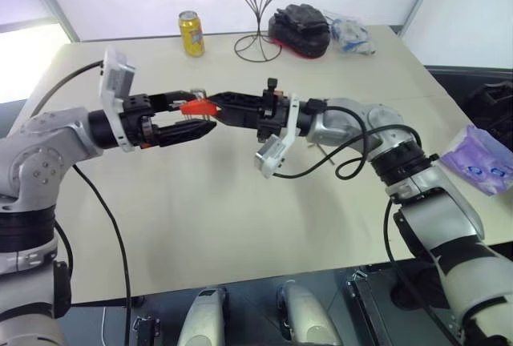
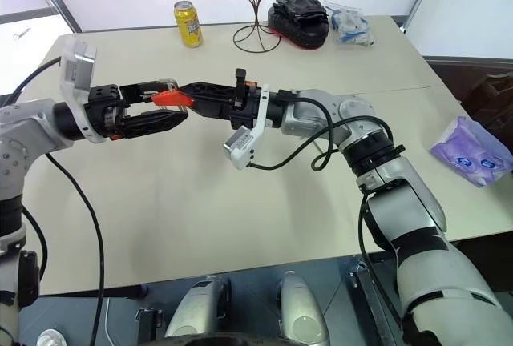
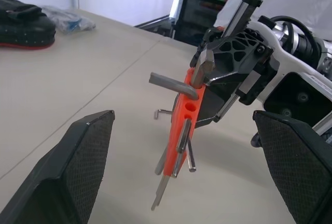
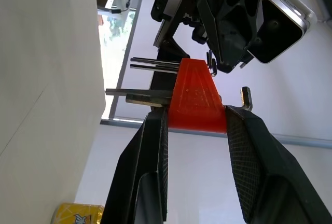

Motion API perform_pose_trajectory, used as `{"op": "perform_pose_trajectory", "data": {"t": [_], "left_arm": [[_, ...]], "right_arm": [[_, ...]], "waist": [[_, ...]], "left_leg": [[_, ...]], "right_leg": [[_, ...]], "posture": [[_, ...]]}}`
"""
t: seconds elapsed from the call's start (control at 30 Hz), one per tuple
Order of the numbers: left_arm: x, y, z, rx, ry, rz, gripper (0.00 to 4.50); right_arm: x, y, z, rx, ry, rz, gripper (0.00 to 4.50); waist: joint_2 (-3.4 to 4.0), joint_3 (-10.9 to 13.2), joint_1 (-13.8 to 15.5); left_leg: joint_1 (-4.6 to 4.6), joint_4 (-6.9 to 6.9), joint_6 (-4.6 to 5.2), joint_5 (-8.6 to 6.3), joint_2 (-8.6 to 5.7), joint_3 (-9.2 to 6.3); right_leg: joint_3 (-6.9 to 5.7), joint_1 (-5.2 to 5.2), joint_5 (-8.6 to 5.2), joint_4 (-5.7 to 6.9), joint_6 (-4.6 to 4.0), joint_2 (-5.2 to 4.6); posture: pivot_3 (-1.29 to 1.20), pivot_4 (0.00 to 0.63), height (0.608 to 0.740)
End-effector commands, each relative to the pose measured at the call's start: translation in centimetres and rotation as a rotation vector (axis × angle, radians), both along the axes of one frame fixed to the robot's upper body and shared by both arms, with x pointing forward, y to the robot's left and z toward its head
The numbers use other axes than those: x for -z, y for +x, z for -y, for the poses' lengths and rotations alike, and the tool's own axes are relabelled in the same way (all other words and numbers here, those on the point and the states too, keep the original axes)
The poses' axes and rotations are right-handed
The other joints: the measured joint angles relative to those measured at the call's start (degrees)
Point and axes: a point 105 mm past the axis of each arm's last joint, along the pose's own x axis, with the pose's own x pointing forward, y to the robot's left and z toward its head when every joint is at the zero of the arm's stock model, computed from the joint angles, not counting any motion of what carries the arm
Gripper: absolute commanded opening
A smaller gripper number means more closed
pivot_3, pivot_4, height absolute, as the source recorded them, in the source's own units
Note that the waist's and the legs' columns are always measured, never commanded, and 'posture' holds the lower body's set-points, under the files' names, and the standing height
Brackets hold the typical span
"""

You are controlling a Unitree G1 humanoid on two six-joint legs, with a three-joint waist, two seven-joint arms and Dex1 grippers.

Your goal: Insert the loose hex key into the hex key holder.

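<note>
Right hand [image 1: 215,110] clenches my hex key holder [image 1: 199,106] aloft between the spread fingers of my released left hand [image 1: 192,115], keys hanging deskward.

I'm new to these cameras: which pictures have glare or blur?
Left eye view: bright window glare at the left edge, washing out the table corner. Right wrist view: backlit, the orange hex key holder sharp. Left wrist view: near black fingers soft.

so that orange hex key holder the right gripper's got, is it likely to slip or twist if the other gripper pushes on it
Probably stiff: the hex key holder looks like solid moulded plastic. It may pivot, since the right gripper pinches only its wide end between textured fingers. The keys sticking out of it hang at different angles, so they likely sit loosely and could shift when nudged.
</note>
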Motion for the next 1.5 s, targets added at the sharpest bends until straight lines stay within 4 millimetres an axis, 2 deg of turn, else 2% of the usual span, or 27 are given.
{"op": "perform_pose_trajectory", "data": {"t": [0.03,0.17,0.53,1.07,1.33,1.43,1.5], "left_arm": [[-1.4,-0.4,0.2,0.02,-0.035,0.048,4.5],[-1.4,-0.4,0.2,0.012,-0.051,0.043,4.5],[-1.4,-0.3,0.3,0.002,-0.104,0.036,4.5],[-2.5,-0.6,0.0,0.0,-0.147,0.05,4.5],[-1.9,-0.7,-0.2,-0.007,-0.151,0.029,4.5],[-1.5,-0.7,-0.3,-0.013,-0.146,0.016,3.58],[-1.4,-0.7,-0.4,-0.015,-0.143,0.01,2.55]], "right_arm": [[-1.4,-0.7,-0.3,-0.035,0.047,0.013,1.02],[-1.3,-0.8,-0.4,-0.04,0.046,-0.006,1.02],[-3.0,-1.1,-0.6,-0.048,0.094,-0.053,1.02],[-2.8,-0.7,-0.2,-0.029,0.079,-0.079,1.02],[-2.8,-0.6,-0.1,-0.024,0.078,-0.09,1.02],[-2.9,-0.6,-0.1,-0.023,0.078,-0.092,1.02],[-3.0,-0.7,-0.1,-0.024,0.079,-0.094,1.02]], "waist": [[0.0,0.0,0.02],[0.0,0.0,0.01],[0.0,0.0,0.13],[0.0,0.0,0.31],[0.0,0.0,0.55],[0.0,0.0,0.64],[0.0,0.0,0.72]], "left_leg": [[0.0,0.0,0.0,0.0,0.0,0.0],[0.0,0.01,0.0,0.0,0.0,0.0],[0.0,0.03,0.0,0.0,0.02,-0.01],[0.0,0.03,-0.01,0.01,0.02,-0.01],[0.0,0.04,-0.01,0.01,0.02,-0.01],[0.0,0.04,-0.01,0.01,0.02,-0.01],[0.0,0.04,-0.01,0.01,0.02,-0.01]], "right_leg": [[0.0,0.0,0.0,0.0,0.0,0.0],[0.0,0.0,0.0,0.01,0.0,0.0],[0.0,0.01,0.0,0.03,0.01,-0.01],[0.0,0.01,0.0,0.03,0.01,-0.01],[0.0,0.01,0.0,0.03,0.01,-0.01],[0.0,0.01,0.0,0.03,0.01,-0.02],[0.0,0.0,0.0,0.03,0.0,-0.01]], "posture": [[0.0,0.15,0.74],[0.0,0.15,0.74],[0.0,0.15,0.74],[0.0,0.15,0.74],[0.0,0.15,0.74],[0.0,0.15,0.74],[0.0,0.15,0.74]]}}
